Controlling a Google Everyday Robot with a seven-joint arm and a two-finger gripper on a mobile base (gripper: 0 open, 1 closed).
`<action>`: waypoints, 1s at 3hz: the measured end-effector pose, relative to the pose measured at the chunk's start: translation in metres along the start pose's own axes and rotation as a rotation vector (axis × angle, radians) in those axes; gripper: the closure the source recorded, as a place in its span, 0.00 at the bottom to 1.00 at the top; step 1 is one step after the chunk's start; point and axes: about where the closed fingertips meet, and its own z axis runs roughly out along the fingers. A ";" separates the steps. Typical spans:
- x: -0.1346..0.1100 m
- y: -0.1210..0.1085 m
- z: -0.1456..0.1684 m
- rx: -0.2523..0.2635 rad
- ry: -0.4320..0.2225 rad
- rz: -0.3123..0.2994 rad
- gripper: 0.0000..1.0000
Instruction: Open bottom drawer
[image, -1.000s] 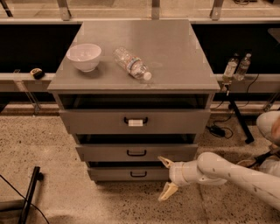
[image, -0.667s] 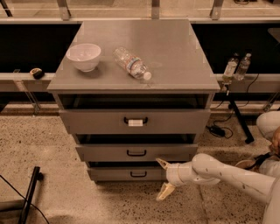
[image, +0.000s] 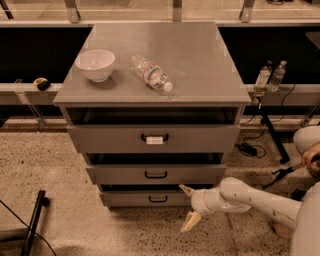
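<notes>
The bottom drawer is the lowest grey front of a three-drawer metal cabinet, with a small black loop handle. It looks shut or nearly so. My gripper is on a white arm coming from the lower right. It is open, with one pale fingertip up by the drawer's right part and the other lower, over the floor. It sits just right of the handle and holds nothing.
A middle drawer and a tall top drawer with a white label sit above. A white bowl and a lying plastic bottle rest on the cabinet top. Two bottles stand at right. A black stand lies on the speckled floor at left.
The arm has moved slightly down, keeping the gripper just right of the bottom drawer's handle. The drawers have not moved.
</notes>
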 end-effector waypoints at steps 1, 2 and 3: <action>0.041 0.010 0.017 -0.054 0.020 -0.014 0.00; 0.065 0.016 0.029 -0.074 0.036 -0.018 0.00; 0.079 0.007 0.040 -0.070 0.060 -0.032 0.00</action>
